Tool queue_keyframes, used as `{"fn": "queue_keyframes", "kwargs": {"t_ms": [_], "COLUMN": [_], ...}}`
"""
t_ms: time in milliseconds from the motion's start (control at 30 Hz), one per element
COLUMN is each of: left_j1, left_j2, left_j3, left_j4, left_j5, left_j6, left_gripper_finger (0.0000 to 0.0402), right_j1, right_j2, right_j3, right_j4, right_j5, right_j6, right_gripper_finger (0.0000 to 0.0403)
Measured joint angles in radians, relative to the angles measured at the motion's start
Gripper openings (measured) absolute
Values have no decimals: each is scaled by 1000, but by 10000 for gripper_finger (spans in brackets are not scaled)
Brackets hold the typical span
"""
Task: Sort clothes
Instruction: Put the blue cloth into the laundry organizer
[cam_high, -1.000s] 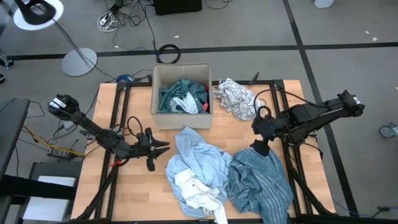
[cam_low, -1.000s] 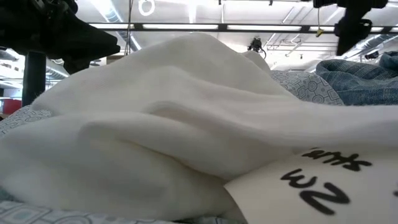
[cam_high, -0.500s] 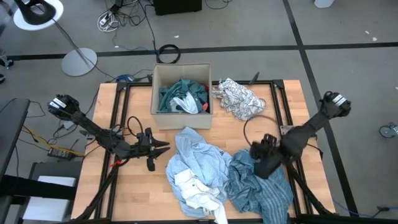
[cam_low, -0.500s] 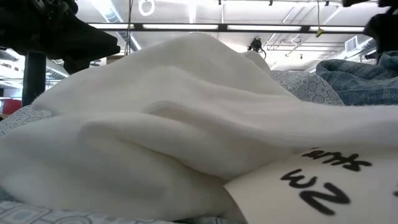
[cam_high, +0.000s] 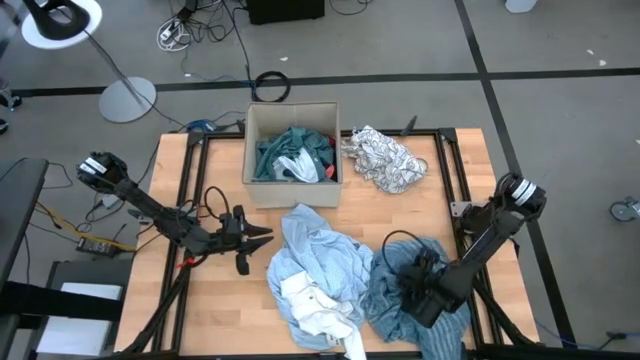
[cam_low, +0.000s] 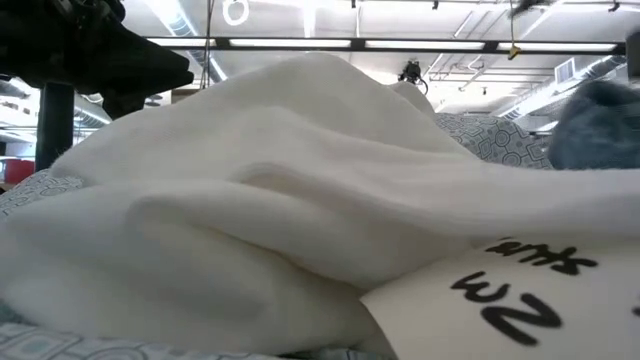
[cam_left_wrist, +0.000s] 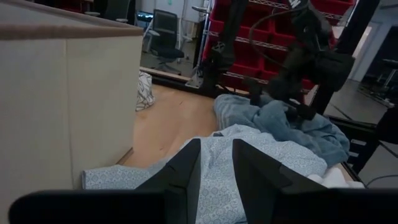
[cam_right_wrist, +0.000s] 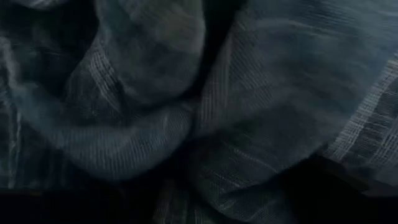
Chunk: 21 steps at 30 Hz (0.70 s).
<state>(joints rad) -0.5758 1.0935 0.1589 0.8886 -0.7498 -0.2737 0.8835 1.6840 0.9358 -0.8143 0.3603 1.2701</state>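
Wooden counter (cam_high: 215, 300) on a grey shop floor, cables and a lamp base behind it. Biggest items on it: light blue garment (cam_high: 322, 258) spread mid-front, grey-blue striped garment (cam_high: 395, 300) bunched just right of it and touching, white garment (cam_high: 312, 305) at the front edge against the blue one. Cardboard box (cam_high: 262, 188) at the back holds teal, white and a bit of red. White garment with black pattern (cam_high: 385, 157) lies beside the box's right wall

Right gripper (cam_high: 420, 290) is down in the striped pile; right wrist view is nothing but striped folds up close, and the jaws are still mostly open. Left gripper (cam_left_wrist: 214, 168) hovers left of the blue garment, narrow gap, holding nothing

I judge the step is picking the striped one. I'd pinch one thick fold near the pile's middle, lift straight up, and watch that the blue edge doesn't drag along
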Motion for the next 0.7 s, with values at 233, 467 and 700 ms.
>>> {"fn": "queue_keyframes", "kwargs": {"t_ms": [233,467,700], "left_j1": [0,0,0], "left_j2": [0,0,0], "left_j3": [0,0,0], "left_j4": [2,1,-1], "left_j5": [1,3,3], "left_j6": [-19,-19,-18], "left_gripper_finger": [99,99,99], "right_j1": [-36,-101,-188], "right_j2": [-42,-284,-539], "right_j3": [-53,-55,4], "right_j4": [71,-121,-200], "right_j5": [83,87,224], "right_j6": [-66,-84,-166], "right_gripper_finger": [121,22,9]}}
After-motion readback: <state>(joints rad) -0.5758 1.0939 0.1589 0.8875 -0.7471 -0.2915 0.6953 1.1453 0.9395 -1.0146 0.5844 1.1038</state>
